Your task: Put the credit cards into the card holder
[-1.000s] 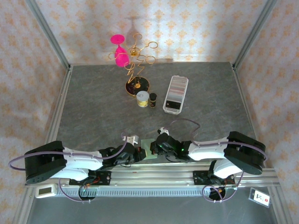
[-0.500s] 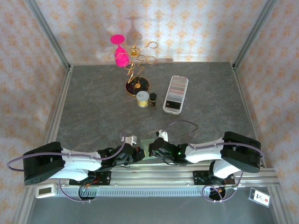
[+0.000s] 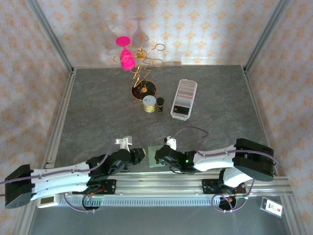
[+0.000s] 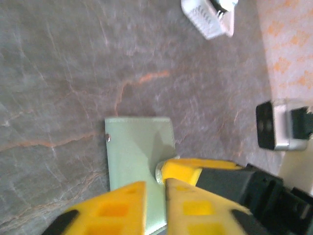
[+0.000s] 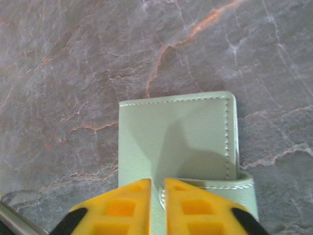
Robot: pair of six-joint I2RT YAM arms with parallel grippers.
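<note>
From above, the left gripper [image 3: 143, 156] is just left of the sage-green card holder [image 3: 152, 161] and the right gripper is over the holder, which lies flat at the near edge of the counter [image 3: 98, 107]. The credit cards [image 3: 183, 95] sit as a packed row in a long clear tray [image 3: 184, 99], well beyond the right gripper. A gold wire stand [image 3: 144, 61] and two small jars [image 3: 153, 104] stand far ahead of the left gripper. Patterned walls [image 3: 195, 29] close in the grey marbled surface. Both arms lie low and stretched inward from their bases.

In the left wrist view, the left gripper [image 4: 155, 188] is parted by a narrow slit, nothing clamped in it, its tips pointing toward the card holder [image 4: 137, 147]. The right gripper's yellow finger rests on the holder just beside it.

In the right wrist view, the right gripper [image 5: 156, 186] is likewise barely apart, holding nothing, its tips above the snap tab [image 5: 220, 188] end of the closed card holder [image 5: 176, 132].
</note>
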